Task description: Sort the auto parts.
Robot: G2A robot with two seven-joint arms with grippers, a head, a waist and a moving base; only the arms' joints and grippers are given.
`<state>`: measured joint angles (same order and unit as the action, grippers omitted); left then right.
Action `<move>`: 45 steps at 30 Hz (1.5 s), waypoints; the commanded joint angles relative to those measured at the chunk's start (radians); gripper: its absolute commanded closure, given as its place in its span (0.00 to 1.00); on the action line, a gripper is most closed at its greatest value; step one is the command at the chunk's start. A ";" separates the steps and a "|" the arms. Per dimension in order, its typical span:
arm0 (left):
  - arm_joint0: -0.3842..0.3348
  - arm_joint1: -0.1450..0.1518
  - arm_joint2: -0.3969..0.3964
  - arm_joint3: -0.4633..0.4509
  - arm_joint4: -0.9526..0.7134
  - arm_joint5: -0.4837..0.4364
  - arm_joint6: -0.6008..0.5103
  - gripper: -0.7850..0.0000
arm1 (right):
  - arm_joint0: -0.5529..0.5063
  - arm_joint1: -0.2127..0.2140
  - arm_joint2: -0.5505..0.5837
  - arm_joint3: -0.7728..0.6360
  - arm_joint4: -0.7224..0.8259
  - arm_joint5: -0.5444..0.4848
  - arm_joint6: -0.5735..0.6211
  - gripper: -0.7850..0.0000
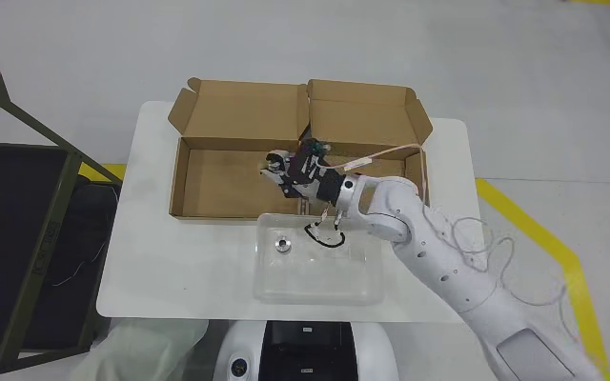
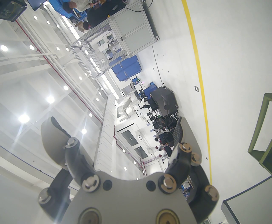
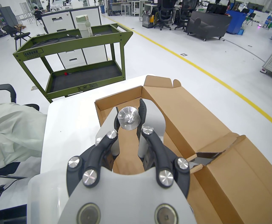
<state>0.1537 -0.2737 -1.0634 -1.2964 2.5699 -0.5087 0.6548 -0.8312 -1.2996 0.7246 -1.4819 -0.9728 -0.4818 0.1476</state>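
While right claw (image 3: 129, 113) clamps metal disc (image 3: 129, 118) | rim partly behind pads (image 3: 142, 110)

Site: large open robotics lab | evidence: white floor with yellow line (image 3: 191, 65); green cart (image 3: 87, 86); framed machine enclosure (image 2: 131, 29); office chairs (image 3: 164, 14); high ceiling, spotlights (image 2: 23, 118).

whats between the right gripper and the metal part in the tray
In the top view, the box's near wall and the tray's far rim separate the right gripper, holding a disc, from that part.
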 commanded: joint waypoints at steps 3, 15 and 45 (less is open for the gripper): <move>0.000 0.000 0.000 0.000 0.000 0.000 0.000 0.00 | 0.051 -0.032 -0.050 0.077 0.027 0.005 0.003 1.00; 0.000 0.000 0.000 0.000 0.000 0.000 0.000 0.00 | 0.183 -0.135 -0.177 0.300 0.095 -0.004 0.054 1.00; 0.000 0.000 0.000 0.000 0.000 0.000 0.000 0.00 | 0.376 -0.441 -0.375 0.861 0.101 -0.009 0.167 1.00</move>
<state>0.1537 -0.2737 -1.0634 -1.2964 2.5699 -0.5087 0.6548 -0.4578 -1.7327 0.3520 -0.6346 -0.8692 -0.4919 0.3116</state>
